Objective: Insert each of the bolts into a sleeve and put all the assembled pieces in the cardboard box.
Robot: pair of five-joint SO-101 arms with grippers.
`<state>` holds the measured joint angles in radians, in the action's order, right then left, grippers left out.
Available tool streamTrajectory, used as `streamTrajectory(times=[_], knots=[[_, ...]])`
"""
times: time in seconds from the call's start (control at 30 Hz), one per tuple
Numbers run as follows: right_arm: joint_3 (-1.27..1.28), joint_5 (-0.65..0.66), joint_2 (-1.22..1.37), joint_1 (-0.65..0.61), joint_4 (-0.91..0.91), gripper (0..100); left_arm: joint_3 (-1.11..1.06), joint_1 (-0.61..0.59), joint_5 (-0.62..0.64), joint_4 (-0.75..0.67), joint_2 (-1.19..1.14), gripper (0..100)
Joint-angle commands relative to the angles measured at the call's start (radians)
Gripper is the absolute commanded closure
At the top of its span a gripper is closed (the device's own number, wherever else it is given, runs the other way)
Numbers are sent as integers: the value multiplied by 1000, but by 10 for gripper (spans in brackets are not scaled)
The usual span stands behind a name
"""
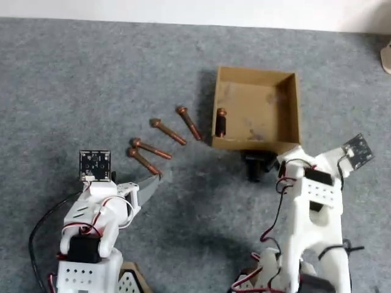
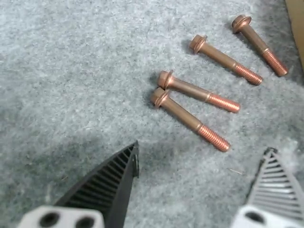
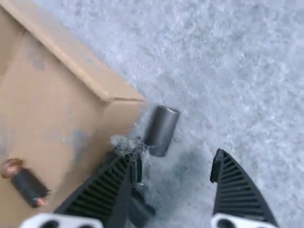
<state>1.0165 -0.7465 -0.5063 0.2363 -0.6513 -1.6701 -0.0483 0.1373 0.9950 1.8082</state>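
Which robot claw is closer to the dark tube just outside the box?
Right. The right gripper sits open right next to the dark sleeve at a corner of the cardboard box. The left gripper is far off, by the four bolts.

We see a tabletop [image 1: 91, 79] covered in grey, felt-like fabric. Four copper-coloured bolts [image 2: 190, 118] lie flat on it in a loose row. The two at one end lie close together and almost parallel, heads side by side; we cannot tell whether the heads touch. The other two lie apart, and the last one is near the cardboard box [image 1: 253, 145], which sits on the fabric. A dark sleeve [image 3: 161, 124] stands upright on the fabric, just beside a near corner of the box.
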Motion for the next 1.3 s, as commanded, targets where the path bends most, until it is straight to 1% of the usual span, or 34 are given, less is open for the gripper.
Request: streamTrajectory(times=[0.0,0.13,0.27,0.33,0.5,0.7,0.83,1.03,1.27], knots=[[-38,-29,137,-45,24,775,-4,-1,-9,-29,1,638],[-117,-32,329,-102,19,775,-4,-2,-9,-31,1,638],[-213,-32,443,-110,18,775,-4,-2,-9,-32,1,638],[-257,-34,456,-110,-18,775,-2,-2,-9,-32,1,638],[-395,-34,456,-116,-200,775,-1,-4,-9,-32,1,638],[-526,-34,456,-119,-355,775,2,-4,-9,-31,1,638],[-578,-32,456,-165,-415,775,2,-2,-9,-29,1,638],[-584,-32,466,-219,-389,775,2,-4,-9,-28,1,638],[-515,-26,467,-200,-259,775,1,-4,-9,-28,1,638]])
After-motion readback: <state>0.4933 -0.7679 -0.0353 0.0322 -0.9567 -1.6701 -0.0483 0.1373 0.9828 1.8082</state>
